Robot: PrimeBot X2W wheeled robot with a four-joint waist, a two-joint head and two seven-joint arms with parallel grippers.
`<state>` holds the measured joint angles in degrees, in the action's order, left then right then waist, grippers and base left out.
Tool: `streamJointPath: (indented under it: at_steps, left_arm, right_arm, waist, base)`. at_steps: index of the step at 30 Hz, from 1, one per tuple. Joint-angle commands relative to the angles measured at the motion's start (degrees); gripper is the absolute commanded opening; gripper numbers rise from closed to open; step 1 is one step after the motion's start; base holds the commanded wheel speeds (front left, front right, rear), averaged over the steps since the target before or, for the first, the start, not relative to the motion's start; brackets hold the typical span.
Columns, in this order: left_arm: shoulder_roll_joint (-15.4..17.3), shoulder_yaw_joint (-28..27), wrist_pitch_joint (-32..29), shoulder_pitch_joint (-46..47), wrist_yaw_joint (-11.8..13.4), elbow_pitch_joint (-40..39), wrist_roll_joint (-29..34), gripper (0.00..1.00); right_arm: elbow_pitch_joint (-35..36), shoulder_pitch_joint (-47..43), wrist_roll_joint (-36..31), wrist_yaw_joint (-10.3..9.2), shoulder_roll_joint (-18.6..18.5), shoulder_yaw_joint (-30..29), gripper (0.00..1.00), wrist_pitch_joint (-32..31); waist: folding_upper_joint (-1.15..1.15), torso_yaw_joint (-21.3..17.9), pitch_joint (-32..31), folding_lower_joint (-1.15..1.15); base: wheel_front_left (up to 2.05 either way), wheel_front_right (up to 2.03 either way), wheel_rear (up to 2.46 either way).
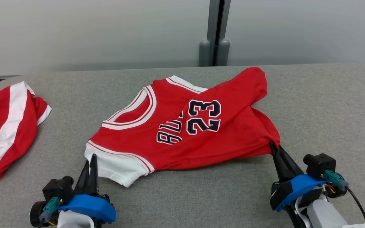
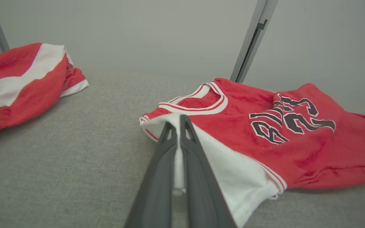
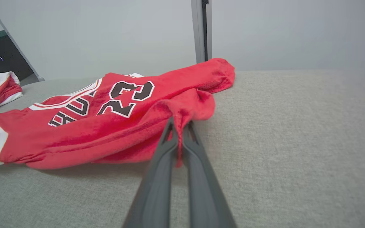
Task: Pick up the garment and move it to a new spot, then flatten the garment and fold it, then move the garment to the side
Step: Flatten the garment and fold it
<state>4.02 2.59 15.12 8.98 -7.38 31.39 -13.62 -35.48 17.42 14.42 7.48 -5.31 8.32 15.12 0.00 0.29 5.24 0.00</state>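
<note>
The garment (image 1: 182,126) is a red jersey with white trim and the number 23, lying crumpled on the grey table (image 1: 328,104). My left gripper (image 1: 91,158) is shut on its white sleeve edge at the near left. In the left wrist view the white cloth (image 2: 233,171) sits pinched between the shut fingers of the left gripper (image 2: 180,118). My right gripper (image 1: 272,146) is shut on the red hem corner at the near right. The right wrist view shows the red fabric of the garment (image 3: 112,126) bunched between the fingers of the right gripper (image 3: 180,122).
A second red cloth with a white stripe (image 1: 8,126) lies at the table's far left edge, also seen as a red and white cloth (image 2: 24,79) in the left wrist view. A grey post (image 1: 214,34) stands against the wall behind the table.
</note>
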Motion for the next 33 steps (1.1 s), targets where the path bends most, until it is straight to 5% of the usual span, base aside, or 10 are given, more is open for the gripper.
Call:
streamJointPath:
  at_steps: [1,9,17,28,33]
  left_arm:
    - [0.66,-0.18,0.03,-0.44,-0.13,-3.18,0.11,0.00]
    - [3.55,1.36,-0.66,5.42,-0.14,-12.95,-0.68,0.00]
    - [8.20,2.80,-4.91,20.72,-0.13,-16.96,-2.86,0.00]
    - [14.73,7.44,-10.13,52.85,-0.12,-11.59,-4.37,0.00]
    - [15.30,10.48,-10.60,67.54,-0.12,-4.71,-4.28,0.00]
  right_arm:
    - [2.48,-0.89,0.23,0.03,-1.10,0.73,0.00,0.05]
    - [11.00,3.46,0.57,0.03,-4.95,2.48,0.00,0.03]
    - [12.53,17.43,1.79,0.03,-8.37,2.98,0.00,-2.22]
    - [2.94,47.25,6.96,0.03,-9.35,2.21,0.00,-6.03]
    - [-5.29,60.73,8.83,0.03,-10.51,0.79,0.00,-7.06]
  waist:
    - [0.00,-0.76,-0.63,0.00]
    - [0.00,-2.07,0.13,0.00]
    - [0.00,-3.42,5.40,0.00]
    - [0.00,-5.02,19.73,0.00]
    - [0.00,-5.06,25.30,0.00]
  base:
    - [0.00,0.00,0.00]
    - [0.00,0.00,0.00]
    - [0.00,0.00,0.00]
    - [0.00,0.00,0.00]
    - [0.00,0.00,0.00]
